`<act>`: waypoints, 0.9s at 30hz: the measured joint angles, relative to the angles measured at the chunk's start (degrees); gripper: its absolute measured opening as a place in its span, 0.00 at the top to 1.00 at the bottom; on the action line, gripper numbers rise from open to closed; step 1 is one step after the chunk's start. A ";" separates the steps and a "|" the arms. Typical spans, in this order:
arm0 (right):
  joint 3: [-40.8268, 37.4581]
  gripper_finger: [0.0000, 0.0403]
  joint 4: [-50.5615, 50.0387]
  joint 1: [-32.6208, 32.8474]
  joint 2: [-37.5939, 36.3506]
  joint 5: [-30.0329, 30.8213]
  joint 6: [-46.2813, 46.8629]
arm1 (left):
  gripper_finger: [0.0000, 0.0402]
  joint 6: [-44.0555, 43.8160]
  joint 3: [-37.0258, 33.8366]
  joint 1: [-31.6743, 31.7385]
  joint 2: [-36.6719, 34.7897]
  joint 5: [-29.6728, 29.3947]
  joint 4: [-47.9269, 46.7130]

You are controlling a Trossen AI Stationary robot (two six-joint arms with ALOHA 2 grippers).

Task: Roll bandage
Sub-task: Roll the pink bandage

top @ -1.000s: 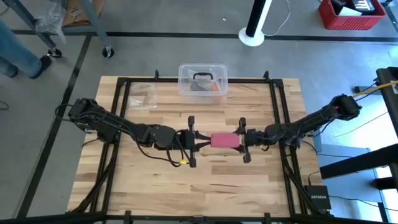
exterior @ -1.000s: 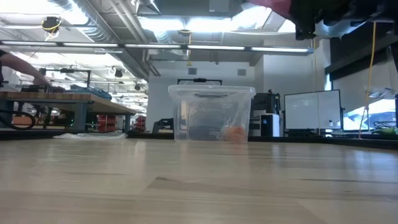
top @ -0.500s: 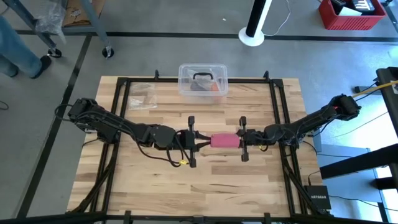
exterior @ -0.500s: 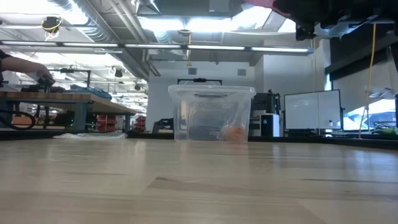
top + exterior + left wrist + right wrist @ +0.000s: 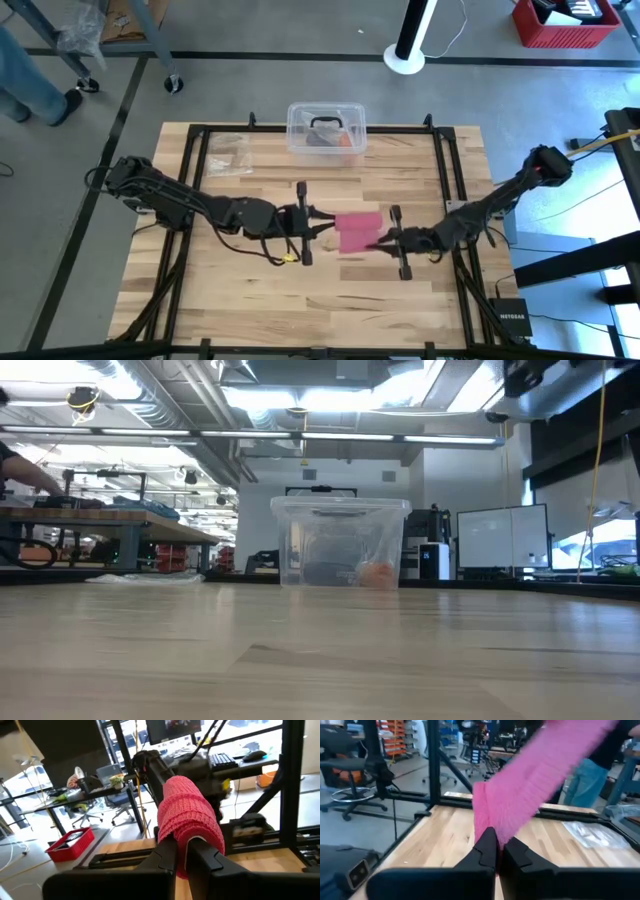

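Here, above the middle of the table, the bandage hangs stretched between both grippers: the left gripper has its fingers clamped on one end, and the right gripper has its fingers pinched together on the other.

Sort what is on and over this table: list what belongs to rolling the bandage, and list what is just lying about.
Part of the job:
- bandage, pink, stretched between the two hands above the table
- left hand, shut on the bandage
- right hand, shut on the bandage

Just lying about:
- clear box with a black handle, at the far edge
- small clear bag, left of the box
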 joint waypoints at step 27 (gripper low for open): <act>27.17 0.97 -22.63 12.96 8.28 21.67 -19.17 | 0.97 7.75 -5.31 2.16 3.71 0.92 4.66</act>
